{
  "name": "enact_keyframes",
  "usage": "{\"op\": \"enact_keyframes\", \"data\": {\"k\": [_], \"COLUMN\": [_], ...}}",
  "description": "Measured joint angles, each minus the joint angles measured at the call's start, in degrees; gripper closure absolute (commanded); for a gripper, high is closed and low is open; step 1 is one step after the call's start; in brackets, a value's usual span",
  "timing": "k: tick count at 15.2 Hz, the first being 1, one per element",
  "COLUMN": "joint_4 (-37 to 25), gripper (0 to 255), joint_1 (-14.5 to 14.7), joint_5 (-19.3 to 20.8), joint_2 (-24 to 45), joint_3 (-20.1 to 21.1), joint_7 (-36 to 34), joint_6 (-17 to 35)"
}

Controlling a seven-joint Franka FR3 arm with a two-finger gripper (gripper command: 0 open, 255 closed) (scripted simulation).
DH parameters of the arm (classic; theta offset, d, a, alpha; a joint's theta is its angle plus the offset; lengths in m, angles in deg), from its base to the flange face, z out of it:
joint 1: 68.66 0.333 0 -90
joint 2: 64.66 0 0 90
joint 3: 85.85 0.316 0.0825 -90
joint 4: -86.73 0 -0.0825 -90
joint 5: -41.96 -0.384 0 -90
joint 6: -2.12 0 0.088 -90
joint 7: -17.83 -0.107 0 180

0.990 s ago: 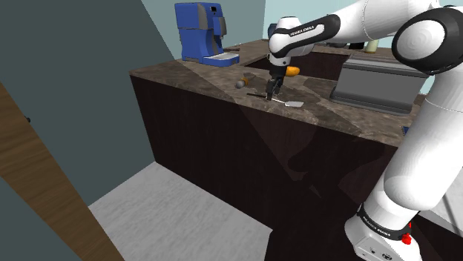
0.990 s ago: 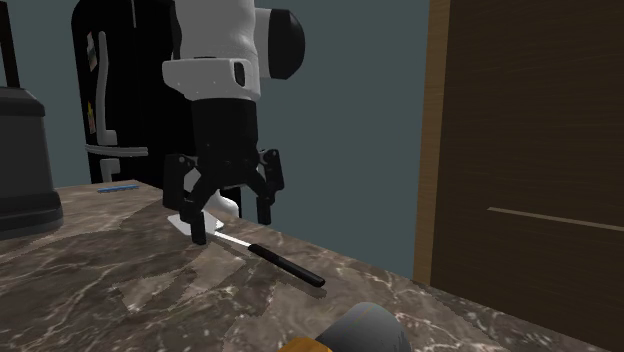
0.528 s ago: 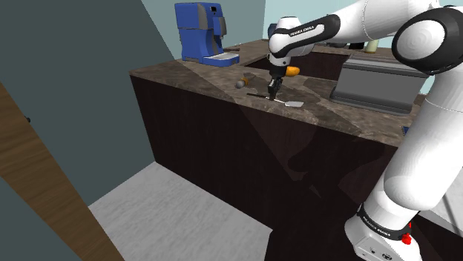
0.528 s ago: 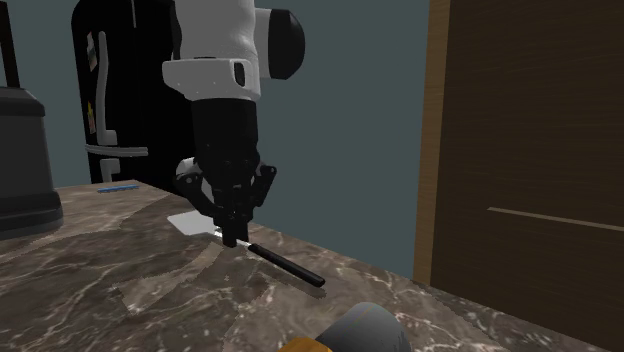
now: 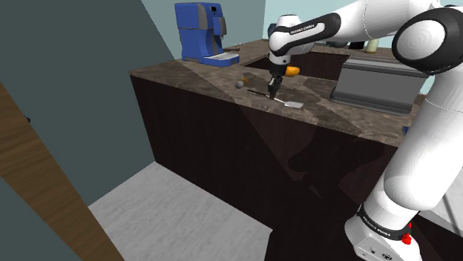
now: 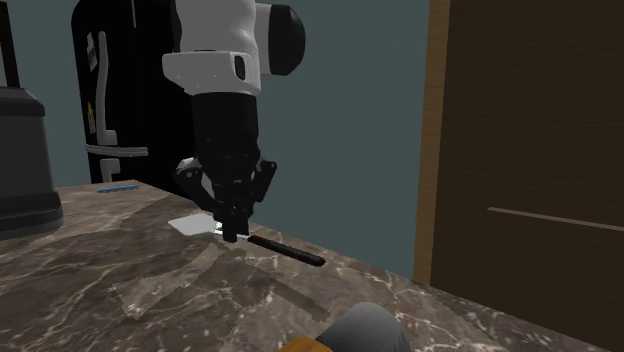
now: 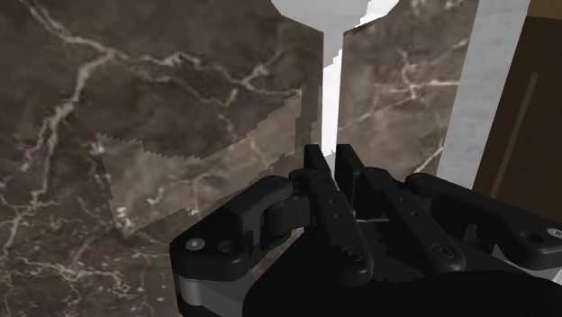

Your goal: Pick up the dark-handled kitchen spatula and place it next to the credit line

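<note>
Spreading under everything is the dark marbled countertop (image 5: 326,111), and over it the black gripper (image 6: 232,232) points down with its fingers (image 7: 317,178) clamped on the neck of the spatula (image 6: 290,250). The pale blade lies toward the second exterior view's left and the dark handle runs out to the right, along the counter. Smaller, a thin blue strip (image 6: 118,186) lies flat well beyond the blade end and is possibly the target; no container's contents can be made out.
</note>
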Motion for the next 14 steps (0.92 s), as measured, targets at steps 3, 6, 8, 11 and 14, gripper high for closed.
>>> {"op": "enact_keyframes", "data": {"k": [3, 6, 8, 11, 14], "joint_4": [-1.9, -3.8, -5.5, -7.4, -10.2], "gripper": [255, 255, 255, 255, 255], "joint_1": [0.0, 0.0, 0.0, 0.0, -0.1], "joint_5": [0.1, 0.2, 0.2, 0.3, 0.2], "joint_2": [-0.2, -0.5, -0.5, -0.7, -0.3], "joint_3": [0.0, -0.1, 0.0, 0.0, -0.1], "joint_7": [-0.1, -0.1, -0.3, -0.4, -0.3], "joint_6": [-2.1, -4.2, -6.0, -8.0, -10.5]}}
